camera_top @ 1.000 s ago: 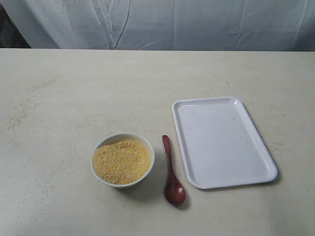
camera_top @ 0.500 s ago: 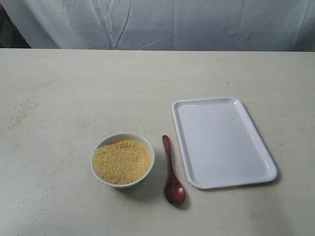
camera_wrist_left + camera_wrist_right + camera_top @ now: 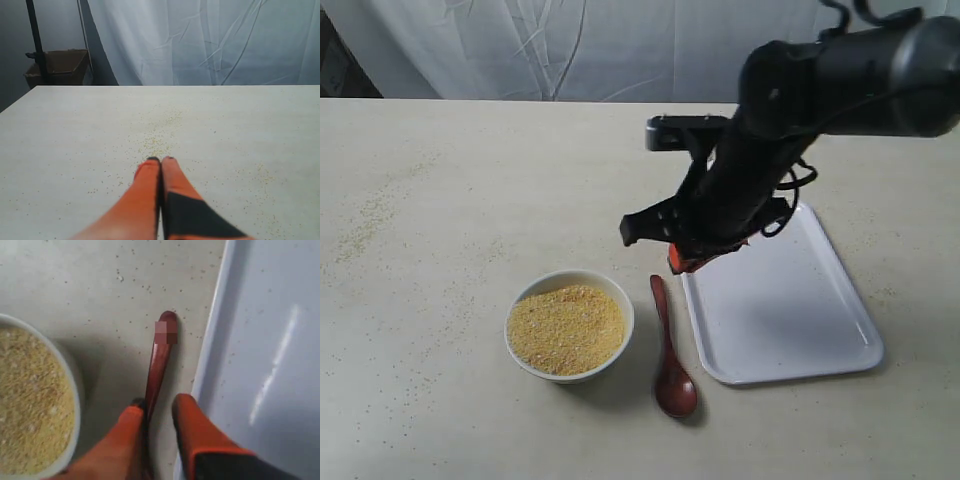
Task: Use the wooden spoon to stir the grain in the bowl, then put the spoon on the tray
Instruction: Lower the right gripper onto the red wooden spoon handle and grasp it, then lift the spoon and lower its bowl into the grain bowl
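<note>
I am seeing the wooden spoon (image 3: pixel 663 325) lying flat on the table (image 3: pixel 450 200), between the bowl (image 3: pixel 626 312) and the tray (image 3: pixel 790 320). The bowl is holding the grain (image 3: pixel 565 328). The right gripper (image 3: pixel 682 262) is hanging over the handle's end, jaws apart and still well above it. The left gripper (image 3: pixel 161 161) is sitting over grain-flecked table, jaws pressed together.

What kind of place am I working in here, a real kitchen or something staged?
Probably a staged test bench, not a kitchen: a pale table backed by a hung white sheet, a cardboard box beyond its edge, and only a bowl, wooden spoon and tray laid out.
</note>
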